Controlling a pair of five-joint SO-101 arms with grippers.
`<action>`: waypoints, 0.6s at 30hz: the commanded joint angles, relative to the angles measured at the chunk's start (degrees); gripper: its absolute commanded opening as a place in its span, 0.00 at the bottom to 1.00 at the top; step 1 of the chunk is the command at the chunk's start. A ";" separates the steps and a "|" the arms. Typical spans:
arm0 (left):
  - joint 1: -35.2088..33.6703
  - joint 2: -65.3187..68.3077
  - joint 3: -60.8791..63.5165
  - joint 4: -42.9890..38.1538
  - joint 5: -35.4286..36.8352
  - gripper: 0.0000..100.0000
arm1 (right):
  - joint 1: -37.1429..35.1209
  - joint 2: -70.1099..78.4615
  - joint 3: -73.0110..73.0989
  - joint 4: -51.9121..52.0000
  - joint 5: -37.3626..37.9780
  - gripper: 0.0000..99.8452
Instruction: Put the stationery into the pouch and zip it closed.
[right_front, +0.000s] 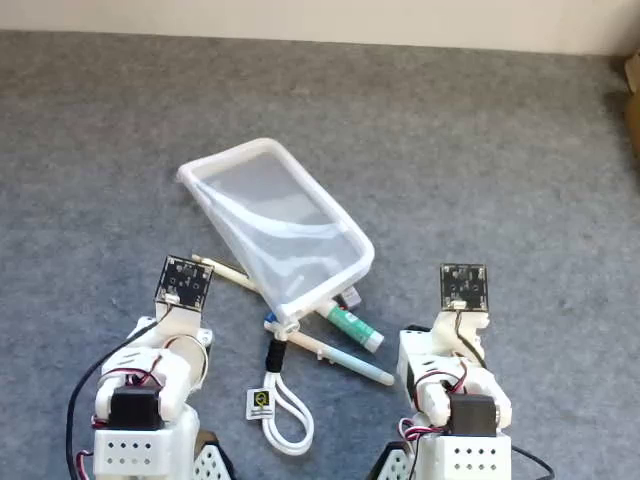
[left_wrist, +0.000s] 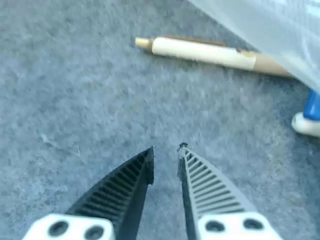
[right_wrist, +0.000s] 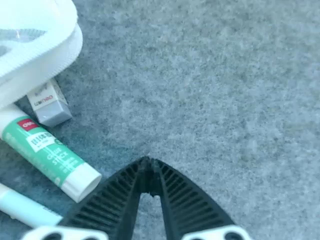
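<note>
Jaws on the left arm stand narrowly parted with nothing between them, tips low over the grey carpeted surface (left_wrist: 75, 90). Just beyond them lies a beige pen (left_wrist: 200, 52), its far end slipping under the edge of the translucent white pouch (left_wrist: 270, 30).

The right jaws are closed tip to tip and empty, also over bare carpet. Off to their side a green-and-white glue stick (right_wrist: 47, 152) lies flat, with a small eraser (right_wrist: 47, 105) just beside it, tucked against the pouch's white zipper edge. A pale blue pen (right_wrist: 22, 207) lies near the glue stick.

From the high view the pouch lies flat between and ahead of the two arms, and all four pieces of stationery are outside it, along its near edge. A white looped cord (right_front: 290, 420) with a small tag (right_front: 260, 404) trails from the pouch's near corner.
</note>
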 joint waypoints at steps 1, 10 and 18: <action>-1.71 -0.75 1.10 -2.20 0.44 0.10 | 0.40 -0.48 7.69 0.48 0.00 0.01; -1.63 -0.75 1.27 -3.52 0.62 0.10 | 0.66 -0.66 6.73 -0.04 -0.18 0.01; -3.91 -0.75 1.27 -3.78 0.44 0.10 | 0.57 -0.66 -4.88 0.40 -0.35 0.01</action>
